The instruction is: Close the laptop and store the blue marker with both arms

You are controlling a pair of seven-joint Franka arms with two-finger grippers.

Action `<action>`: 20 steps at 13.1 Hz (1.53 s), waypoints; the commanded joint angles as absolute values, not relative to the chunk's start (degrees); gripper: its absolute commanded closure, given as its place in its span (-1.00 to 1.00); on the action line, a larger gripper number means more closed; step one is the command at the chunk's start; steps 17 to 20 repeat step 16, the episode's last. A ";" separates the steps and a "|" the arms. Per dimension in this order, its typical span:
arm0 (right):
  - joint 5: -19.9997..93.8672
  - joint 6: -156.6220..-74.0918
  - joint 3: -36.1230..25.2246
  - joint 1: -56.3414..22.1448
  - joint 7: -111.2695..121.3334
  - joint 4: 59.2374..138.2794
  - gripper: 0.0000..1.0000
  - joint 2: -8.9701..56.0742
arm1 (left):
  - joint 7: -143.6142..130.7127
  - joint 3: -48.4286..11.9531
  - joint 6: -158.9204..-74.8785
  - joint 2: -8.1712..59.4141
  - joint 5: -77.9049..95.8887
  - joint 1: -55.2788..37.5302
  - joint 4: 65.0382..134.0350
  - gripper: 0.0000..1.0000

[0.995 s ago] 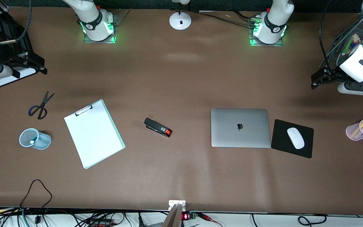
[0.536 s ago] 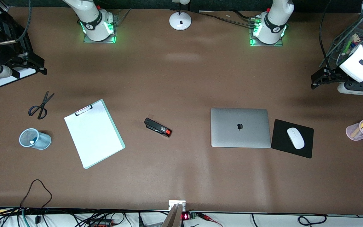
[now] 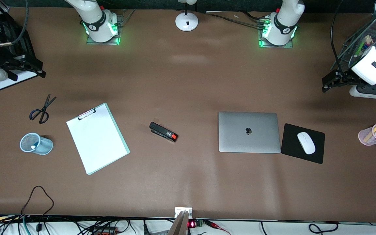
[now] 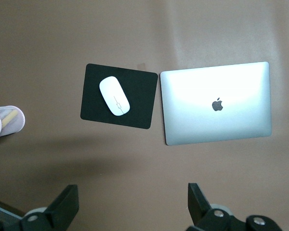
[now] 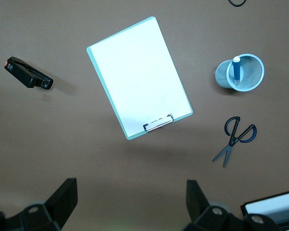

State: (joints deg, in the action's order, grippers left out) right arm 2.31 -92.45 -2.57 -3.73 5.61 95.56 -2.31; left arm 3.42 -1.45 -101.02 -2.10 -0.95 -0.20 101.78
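The laptop (image 3: pixel 249 132) lies shut on the table toward the left arm's end, just beside the mouse pad (image 3: pixel 303 143) carrying a white mouse (image 3: pixel 306 142). The blue marker (image 5: pixel 236 70) stands in the mesh cup (image 3: pixel 36 144) near the right arm's end, white tip up, with scissors (image 3: pixel 42 109) and a clipboard (image 3: pixel 97 137) close by. The left gripper (image 4: pixel 130 204) hangs open over bare table near the laptop, and the right gripper (image 5: pixel 130 202) hangs open over bare table near the clipboard, both holding nothing.
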 commanded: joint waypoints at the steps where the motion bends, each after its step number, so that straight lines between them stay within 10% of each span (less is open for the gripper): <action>1: 2.55 -92.28 -2.29 -2.90 5.36 95.10 -1.00 -2.29 | 4.39 -1.49 -99.76 -2.29 -0.70 -0.44 100.90 -1.00; 20: 2.46 -91.76 -2.29 -1.58 5.36 95.19 -1.00 -2.55 | 4.31 -2.11 -99.14 -2.29 -0.79 -0.44 100.81 -1.00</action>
